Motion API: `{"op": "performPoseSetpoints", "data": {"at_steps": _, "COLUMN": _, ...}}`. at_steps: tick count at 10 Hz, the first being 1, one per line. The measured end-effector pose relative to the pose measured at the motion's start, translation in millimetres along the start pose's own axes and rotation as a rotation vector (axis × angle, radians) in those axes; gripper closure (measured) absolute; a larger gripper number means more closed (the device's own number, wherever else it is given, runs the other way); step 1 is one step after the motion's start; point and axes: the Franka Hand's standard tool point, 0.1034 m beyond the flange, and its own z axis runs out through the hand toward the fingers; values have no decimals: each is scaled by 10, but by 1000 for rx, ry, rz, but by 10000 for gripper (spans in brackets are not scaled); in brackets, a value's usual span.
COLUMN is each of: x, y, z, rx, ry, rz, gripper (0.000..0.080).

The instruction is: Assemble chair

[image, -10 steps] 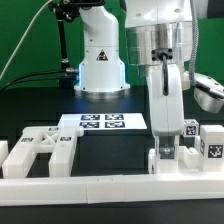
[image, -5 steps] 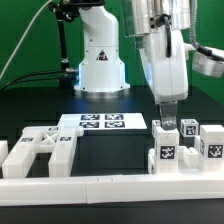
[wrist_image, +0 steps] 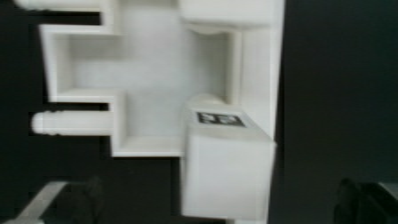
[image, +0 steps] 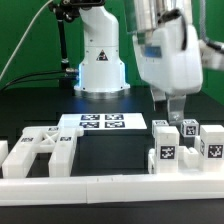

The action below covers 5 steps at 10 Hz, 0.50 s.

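**Open gripper held above the right-hand chair parts**

No brand, word or number can be read anywhere. The only markings are black-and-white square tags and a triangular warning label on the far arm's base. Several such tags are printed on the marker board (image: 100, 122), which lies flat on the dark table (image: 30, 105) in the middle of the scene, nearer than the arm's base (image: 100, 65).

The chair is seen as loose white parts in two groups, set just behind the low rim wall (image: 100, 185) at the near edge. At the near left lies an open frame-shaped part (image: 40, 152), on which about three tags can be made out. At the near right stands a cluster of blocky parts (image: 185, 148), on which at least three tags are counted.

One gripper (image: 176, 110) is seen, raised above the right cluster and touching nothing. In the wrist view its fingers (wrist_image: 50, 203) are spread wide with nothing held between them. Below them lies a white tagged part (wrist_image: 231, 165), whose single tag is too blurred to be read.
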Motion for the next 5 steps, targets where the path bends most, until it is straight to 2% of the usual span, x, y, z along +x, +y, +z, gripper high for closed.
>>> {"op": "performPoseSetpoints", "data": {"at_steps": 2, "x": -64, "y": 50, "z": 20, "rx": 13, "ry": 16, "rz": -301, "gripper": 150}}
{"op": "performPoseSetpoints", "data": {"at_steps": 3, "x": -95, "y": 19, "z": -33, "rx": 40, "ry": 35, "rz": -450, "gripper": 150}}
{"op": "performPoseSetpoints", "data": {"at_steps": 4, "x": -65, "y": 50, "z": -29, "rx": 60, "ry": 56, "rz": -471, "gripper": 150}}
{"op": "performPoseSetpoints", "data": {"at_steps": 5, "x": -53, "y": 53, "z": -23, "rx": 53, "ry": 61, "rz": -564, "gripper": 150}}
